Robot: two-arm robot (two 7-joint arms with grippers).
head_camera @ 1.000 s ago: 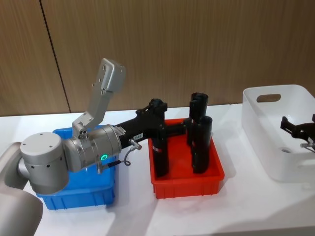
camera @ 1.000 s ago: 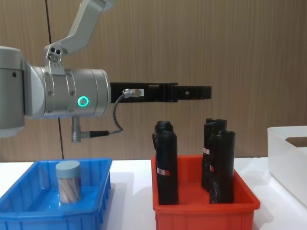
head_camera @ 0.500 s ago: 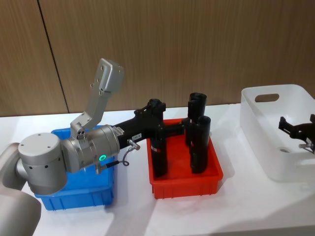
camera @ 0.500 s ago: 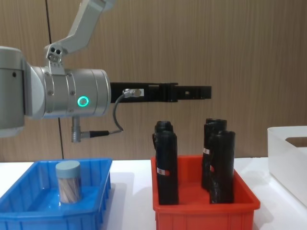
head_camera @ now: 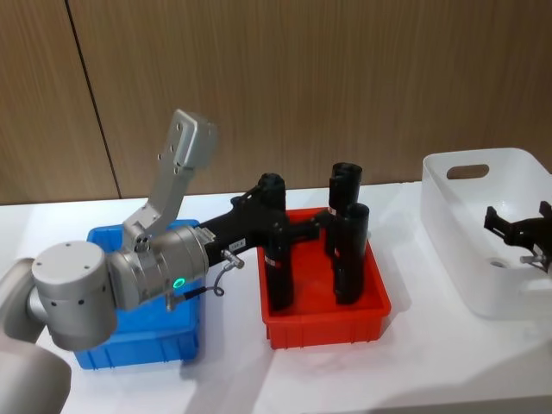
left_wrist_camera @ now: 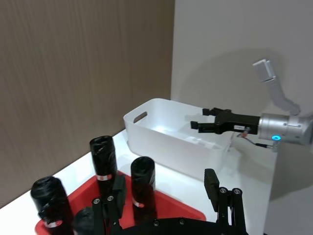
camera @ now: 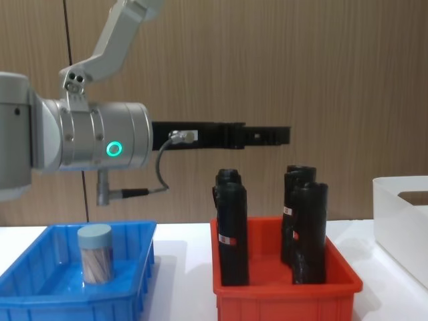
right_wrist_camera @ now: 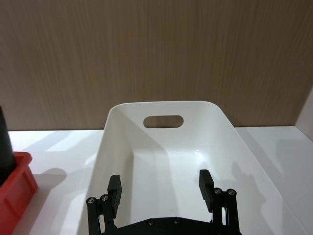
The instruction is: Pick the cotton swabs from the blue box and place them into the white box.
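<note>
One tub of cotton swabs with a pale grey-blue lid stands upright in the blue box; in the head view my left arm covers it. My left gripper reaches out level above the red bin, well clear of the tub and higher than the black rolls. Its fingers stand wide apart, open and empty. My right gripper hovers open and empty over the white box, whose inside looks bare. From the head, the right gripper sits above the white box at the right edge.
A red bin holding four tall black rolls stands between the blue box and the white box. A wooden wall runs close behind the white table.
My left arm has sunk a little and drawn back slightly toward the left. The right gripper has stayed over the white box, shifting only slightly. The tub has not moved.
</note>
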